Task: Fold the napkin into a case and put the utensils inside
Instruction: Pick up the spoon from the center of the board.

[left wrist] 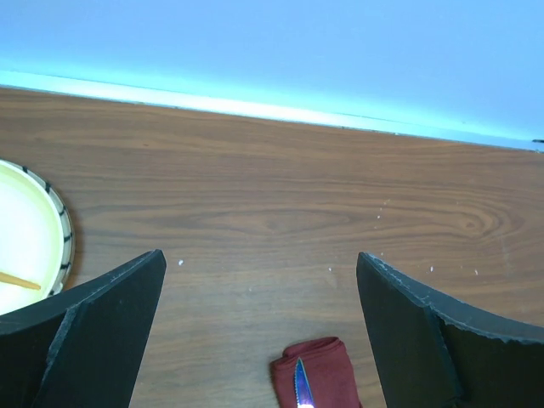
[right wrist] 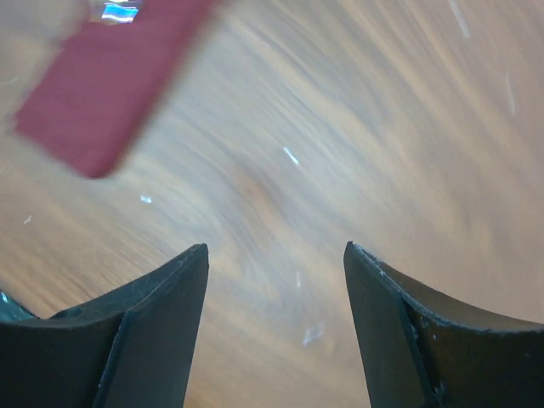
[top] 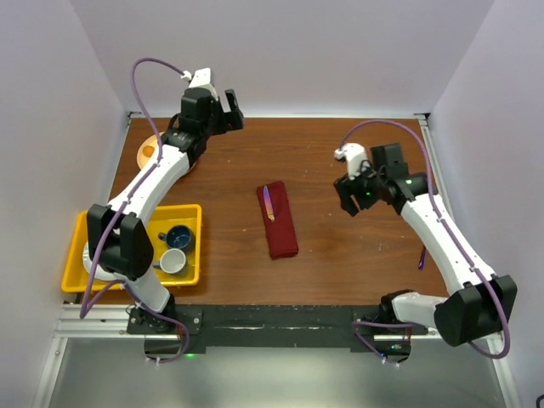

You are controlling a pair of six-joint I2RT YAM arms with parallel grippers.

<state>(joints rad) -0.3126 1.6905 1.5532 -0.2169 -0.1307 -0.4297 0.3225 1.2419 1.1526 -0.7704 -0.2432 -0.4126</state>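
1. Two arms are reaching over a brown wood-grain table, which is sitting between plain pale walls. A white strip is running along its far edge.
2. A yellow tray is sitting at the near left corner, well to the near side of the left pincer. It is holding a blue cup and a white cup, and the left arm is passing over its left part.
3. A pale plate with something orange on it is lying to the left of that pincer, partly hidden by the forearm. Its rim is showing at the left edge of the left wrist view.
4. The case is lying mid-table, between the two pincers and touching neither. It is well to the near side of the left one and off to the left of the right pincer.
5. The utensils are sticking out of the case's far end, showing a purple sheen. How many there are, I cannot tell.
6. The left arm is stretching to the far left of the table. Its pincer is hanging over bare wood with the jaws spread wide and nothing between them.
7. The right arm is bending inward from its base. Its pincer is hanging over bare wood with the jaws parted and gripping nothing, though its wrist view is smeared.
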